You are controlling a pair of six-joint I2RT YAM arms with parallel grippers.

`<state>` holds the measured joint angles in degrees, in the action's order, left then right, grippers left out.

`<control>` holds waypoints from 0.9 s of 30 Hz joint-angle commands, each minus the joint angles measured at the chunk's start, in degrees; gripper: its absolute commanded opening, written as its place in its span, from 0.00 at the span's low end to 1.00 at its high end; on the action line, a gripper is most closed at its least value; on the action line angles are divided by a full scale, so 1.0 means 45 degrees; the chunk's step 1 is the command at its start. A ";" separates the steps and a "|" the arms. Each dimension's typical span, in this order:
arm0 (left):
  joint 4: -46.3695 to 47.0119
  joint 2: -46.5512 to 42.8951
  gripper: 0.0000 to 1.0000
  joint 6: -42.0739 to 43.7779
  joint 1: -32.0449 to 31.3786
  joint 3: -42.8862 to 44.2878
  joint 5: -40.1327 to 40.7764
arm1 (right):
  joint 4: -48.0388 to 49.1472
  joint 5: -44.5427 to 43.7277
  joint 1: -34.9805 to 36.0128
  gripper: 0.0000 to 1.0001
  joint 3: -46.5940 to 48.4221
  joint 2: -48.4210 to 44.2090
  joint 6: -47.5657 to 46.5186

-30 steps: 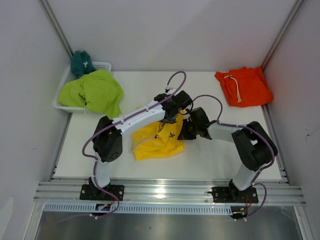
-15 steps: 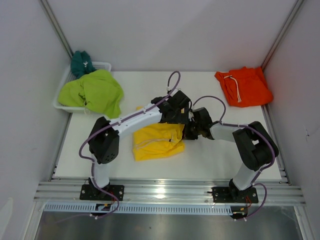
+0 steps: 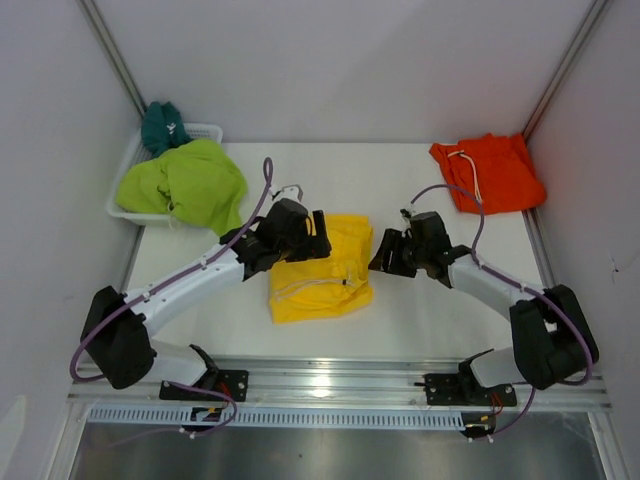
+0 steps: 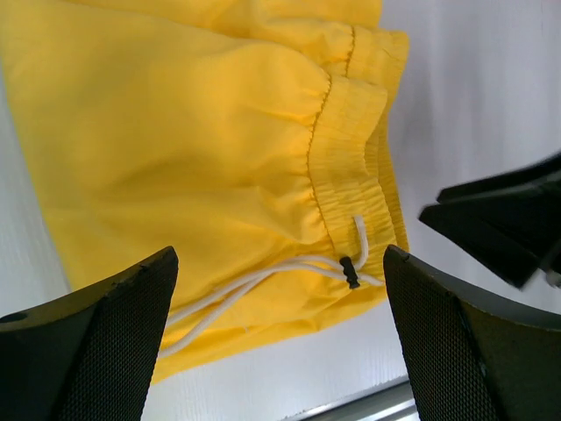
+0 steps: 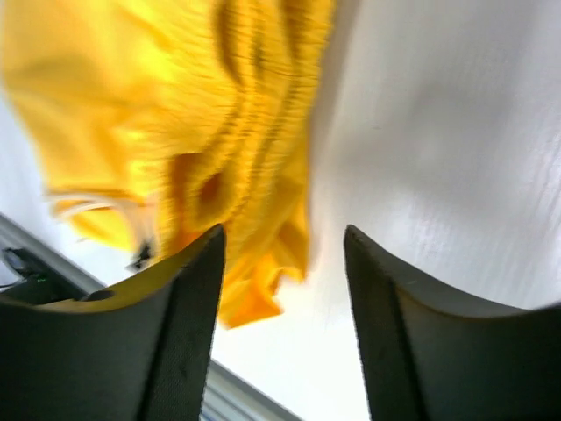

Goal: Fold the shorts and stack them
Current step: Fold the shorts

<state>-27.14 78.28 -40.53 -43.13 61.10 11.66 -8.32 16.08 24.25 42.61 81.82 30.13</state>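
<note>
The yellow shorts [image 3: 320, 272] lie folded flat in the middle of the table, their waistband and white drawstring [image 4: 263, 282] showing in the left wrist view. My left gripper [image 3: 318, 236] hovers over their upper left part, open and holding nothing [image 4: 279, 263]. My right gripper [image 3: 380, 255] stands just off their right edge, open with nothing between its fingers [image 5: 282, 237]; the yellow shorts [image 5: 175, 114] lie ahead of it. The orange shorts [image 3: 488, 172] lie folded at the back right. Lime-green shorts [image 3: 185, 185] drape over the basket, and teal ones [image 3: 160, 125] lie behind them.
A white plastic basket [image 3: 128, 168] sits at the back left corner. Grey walls close in both sides and the back. An aluminium rail [image 3: 320, 380] runs along the near edge. In the left wrist view the right gripper [image 4: 508, 228] shows at the right.
Both grippers let go of the yellow shorts and drew apart, the left arm to the left, the right arm to the right. The shorts now lie flatter, in a folded rectangle.
</note>
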 commanded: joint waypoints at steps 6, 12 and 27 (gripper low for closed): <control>0.2060 0.0375 0.99 0.0589 0.0873 -0.0355 -0.0965 | 0.0285 0.2243 0.0099 0.65 0.0862 -0.1095 0.0004; 0.2281 0.3182 0.99 0.1896 0.1928 0.1751 -0.3016 | 0.0500 0.2287 0.0880 0.61 0.1488 0.0000 -0.0328; 0.3784 0.6843 0.94 0.1507 0.1891 0.3846 -0.6948 | 0.0930 0.2171 0.1525 0.00 0.0240 -0.0095 -0.0621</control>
<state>-12.95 109.65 -34.48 -33.95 76.71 -16.88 -5.58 26.35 30.65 45.45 84.14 28.36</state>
